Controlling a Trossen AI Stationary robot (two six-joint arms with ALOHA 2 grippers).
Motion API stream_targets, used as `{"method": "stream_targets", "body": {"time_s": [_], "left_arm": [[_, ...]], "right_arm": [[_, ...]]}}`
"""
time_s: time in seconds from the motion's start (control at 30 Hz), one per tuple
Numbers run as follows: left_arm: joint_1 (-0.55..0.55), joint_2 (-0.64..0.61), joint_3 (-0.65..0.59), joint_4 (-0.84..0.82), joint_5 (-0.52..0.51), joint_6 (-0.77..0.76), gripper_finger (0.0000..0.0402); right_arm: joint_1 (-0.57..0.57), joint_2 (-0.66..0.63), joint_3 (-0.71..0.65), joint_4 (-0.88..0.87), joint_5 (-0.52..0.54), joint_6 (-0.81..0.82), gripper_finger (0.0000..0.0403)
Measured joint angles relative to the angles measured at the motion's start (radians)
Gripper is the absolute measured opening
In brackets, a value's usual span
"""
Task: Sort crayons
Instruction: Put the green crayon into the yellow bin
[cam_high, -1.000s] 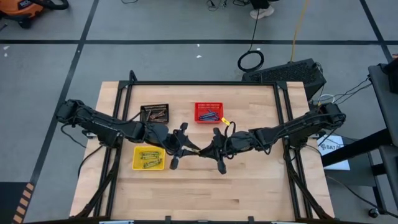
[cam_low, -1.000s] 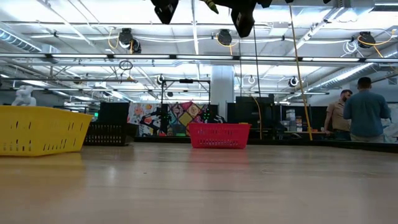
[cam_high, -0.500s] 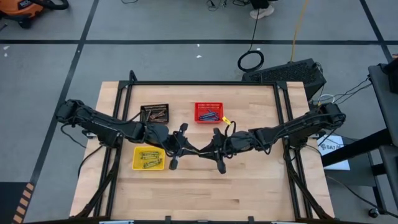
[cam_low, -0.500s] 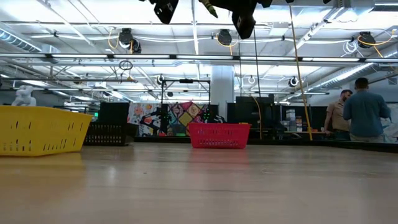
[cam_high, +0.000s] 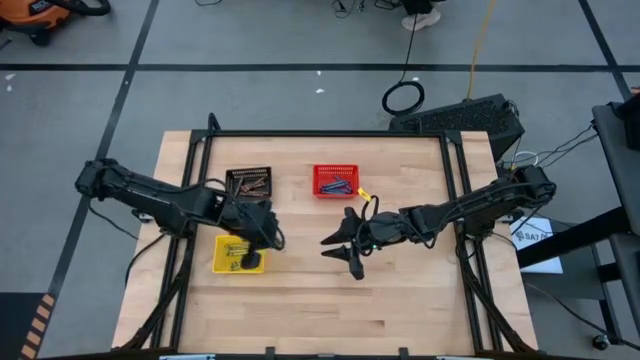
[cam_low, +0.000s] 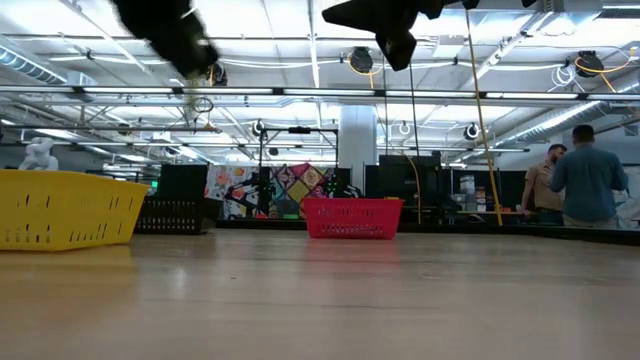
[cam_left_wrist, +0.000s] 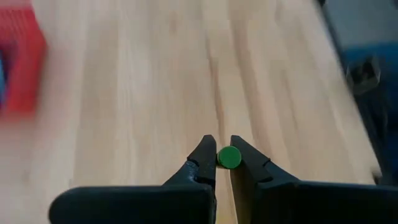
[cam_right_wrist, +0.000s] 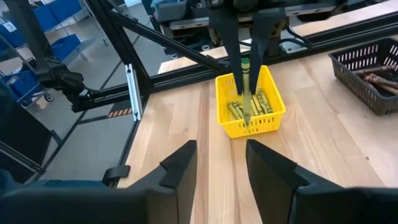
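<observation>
Once right gripper (cam_high: 338, 250) let go, jaws wide and empty mid-table, left gripper (cam_left_wrist: 223, 163) clamped green crayon (cam_left_wrist: 229, 157), carried it above yellow basket (cam_high: 225, 262); handover done, drop next.

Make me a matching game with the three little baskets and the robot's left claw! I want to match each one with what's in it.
Things:
1. yellow basket
2. red basket
3. black basket
4. left gripper

What it holds:
A. brown crayons
B. one green crayon, pinched between the fingers
C. blue crayons
D. yellow-green crayons

Pairs: 1-D, 2-C, 3-A, 4-B
</observation>
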Motion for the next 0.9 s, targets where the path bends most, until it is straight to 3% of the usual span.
{"method": "stream_targets", "body": {"time_s": [0.17, 0.4, 0.67, 0.9], "left_arm": [[-0.021, -0.024, 0.0, -0.24, 0.024, -0.115, 0.0015], [-0.072, -0.026, 0.0, -0.336, 0.042, -0.185, 0.0015], [-0.113, -0.005, -0.005, -0.647, 0.079, -0.291, 0.0015], [-0.118, 0.019, -0.042, -0.662, 0.073, -0.29, 0.0018]], "right_arm": [[0.0, 0.0, 0.0, -0.008, 0.0, 0.0, 0.0125], [0.0, 0.0, 0.0, -0.016, 0.0, -0.001, 0.0125], [0.0, 0.0, 0.0, -0.018, 0.0, -0.001, 0.0125], [0.0, 0.0, 0.0, -0.017, 0.0, -0.001, 0.0125]]}}
